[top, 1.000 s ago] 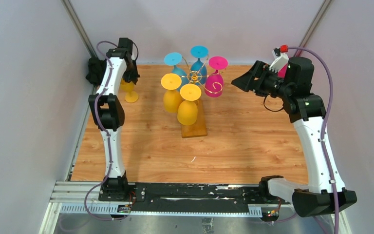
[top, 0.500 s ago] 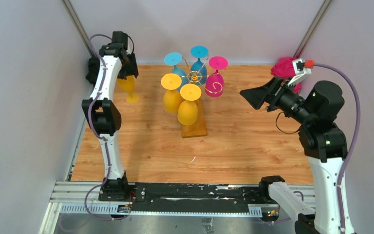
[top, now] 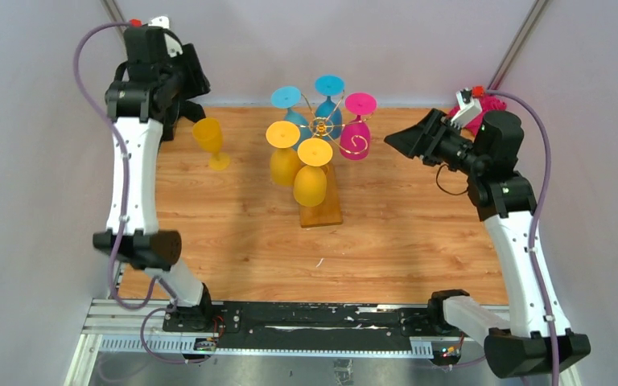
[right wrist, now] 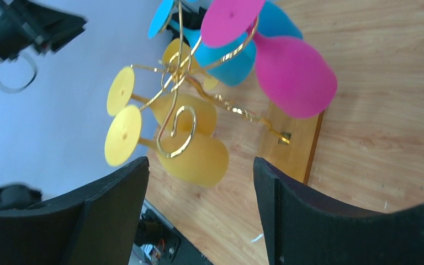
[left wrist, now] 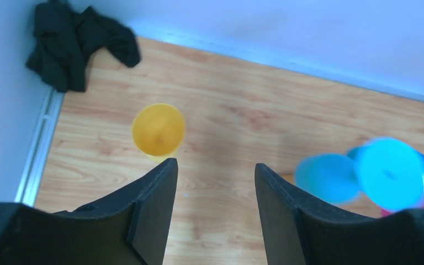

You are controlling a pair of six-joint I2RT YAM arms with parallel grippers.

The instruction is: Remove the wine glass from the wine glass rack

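The wine glass rack (top: 320, 127) is gold wire on a wooden base (top: 323, 212) at mid-table. Hanging upside down from it are two yellow glasses (top: 310, 183), two blue ones (top: 328, 112) and a magenta one (top: 355, 138). Another yellow wine glass (top: 211, 138) stands upright on the table, left of the rack. My left gripper (top: 187, 103) hovers open above and behind it; the left wrist view looks down into its bowl (left wrist: 158, 130) beyond the open gripper (left wrist: 215, 165). My right gripper (top: 398, 138) is open right of the rack, facing the wire (right wrist: 179, 118) and the magenta glass (right wrist: 292, 72).
A black cloth (left wrist: 77, 41) lies in the back left corner. A magenta cloth (top: 491, 103) shows behind my right arm at the back right. Grey walls close in the table on three sides.
My left gripper has opened, let go of the upright yellow glass and risen away from it. My right arm pulled back, then swung toward the rack again.
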